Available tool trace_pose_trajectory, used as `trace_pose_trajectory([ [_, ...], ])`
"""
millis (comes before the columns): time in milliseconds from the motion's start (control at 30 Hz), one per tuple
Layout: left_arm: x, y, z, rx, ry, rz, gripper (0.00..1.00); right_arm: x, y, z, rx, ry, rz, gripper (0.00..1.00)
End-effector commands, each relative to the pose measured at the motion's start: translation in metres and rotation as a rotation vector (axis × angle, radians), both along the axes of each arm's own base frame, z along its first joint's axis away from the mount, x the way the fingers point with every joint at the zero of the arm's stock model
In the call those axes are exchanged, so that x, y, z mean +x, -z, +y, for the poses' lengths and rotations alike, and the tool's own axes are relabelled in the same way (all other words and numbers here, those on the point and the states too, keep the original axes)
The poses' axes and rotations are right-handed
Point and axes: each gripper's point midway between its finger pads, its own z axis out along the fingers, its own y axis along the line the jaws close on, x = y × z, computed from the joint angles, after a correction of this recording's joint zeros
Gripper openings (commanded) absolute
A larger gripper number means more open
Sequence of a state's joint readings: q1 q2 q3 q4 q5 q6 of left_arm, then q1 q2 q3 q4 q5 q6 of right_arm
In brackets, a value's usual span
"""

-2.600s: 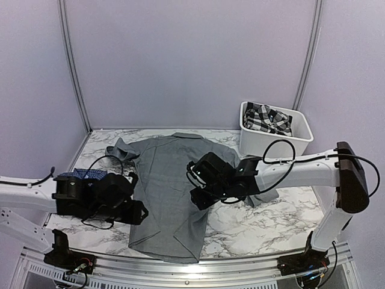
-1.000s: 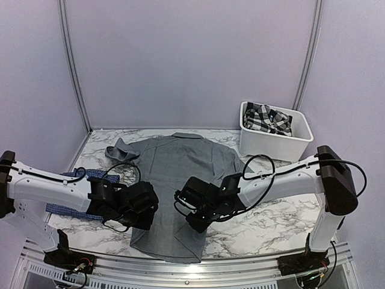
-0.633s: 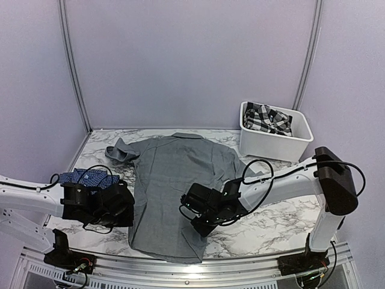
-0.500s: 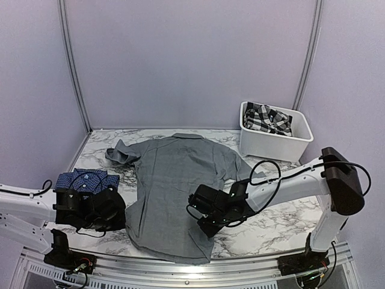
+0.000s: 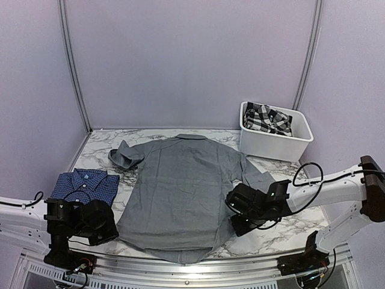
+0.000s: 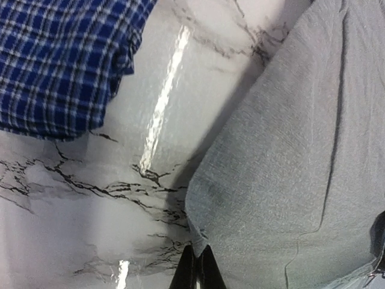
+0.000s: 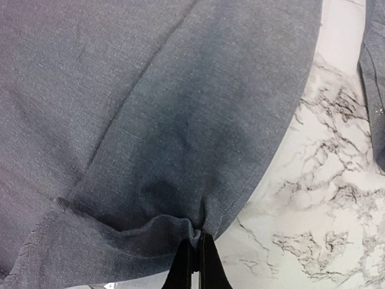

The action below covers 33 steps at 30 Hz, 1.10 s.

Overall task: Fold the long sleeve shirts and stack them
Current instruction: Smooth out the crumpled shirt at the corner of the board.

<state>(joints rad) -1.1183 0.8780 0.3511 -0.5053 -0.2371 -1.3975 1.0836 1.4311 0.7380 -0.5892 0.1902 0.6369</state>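
The left fingers point(image 6: 185, 274) and right fingers point(image 7: 182, 268), each pinched closed on a lower edge of the grey shirt point(image 5: 180, 186), evidently tension it flat mid-worktop point(image 5: 289, 232) for folding, near the folded blue checked shirt point(image 5: 84, 183).

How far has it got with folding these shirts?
Done: the blue checked shirt lies folded at far left. In hand: the grey shirt lies spread flat, left end effector and right end effector pinching its edges. Left: folding it and stacking the two.
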Motion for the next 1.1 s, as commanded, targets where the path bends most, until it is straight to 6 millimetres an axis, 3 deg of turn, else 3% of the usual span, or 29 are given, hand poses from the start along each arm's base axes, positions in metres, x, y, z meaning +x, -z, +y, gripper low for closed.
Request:
trace_pose_trajectory([
  [0,-0.017,0.010,-0.001,0.026,0.038,0.107,0.00,-0.006,-0.012,-0.009,0.035,0.052,0.002,0.01],
  [67,-0.020,0.011,0.000,0.005,0.024,0.121,0.01,-0.003,-0.022,-0.014,0.042,0.070,-0.026,0.12],
  [133,-0.022,0.008,-0.003,-0.018,0.034,0.127,0.23,0.003,-0.039,-0.017,0.055,0.086,-0.073,0.27],
  [233,-0.025,-0.001,-0.005,-0.023,0.061,0.138,0.35,0.016,-0.070,-0.010,0.103,0.085,-0.155,0.47],
  [333,-0.019,-0.024,-0.002,-0.002,0.073,0.094,0.52,0.030,-0.086,-0.001,0.104,0.063,-0.193,0.51],
  [467,0.003,-0.064,0.002,0.042,0.091,-0.003,0.58,0.046,-0.092,0.023,0.075,-0.012,-0.179,0.50],
  [700,0.061,-0.101,-0.010,0.133,0.214,0.003,0.59,0.063,-0.059,0.049,0.058,-0.093,-0.014,0.48],
  [867,0.100,-0.104,-0.034,0.137,0.302,0.066,0.59,0.077,-0.036,0.057,0.004,-0.142,0.073,0.45],
  [933,0.112,-0.104,-0.042,0.132,0.333,0.082,0.59,0.069,-0.023,0.054,-0.026,-0.166,0.127,0.43],
  [1067,0.130,-0.091,-0.044,0.149,0.349,0.116,0.59,0.026,-0.005,0.033,-0.012,-0.184,0.266,0.41],
])
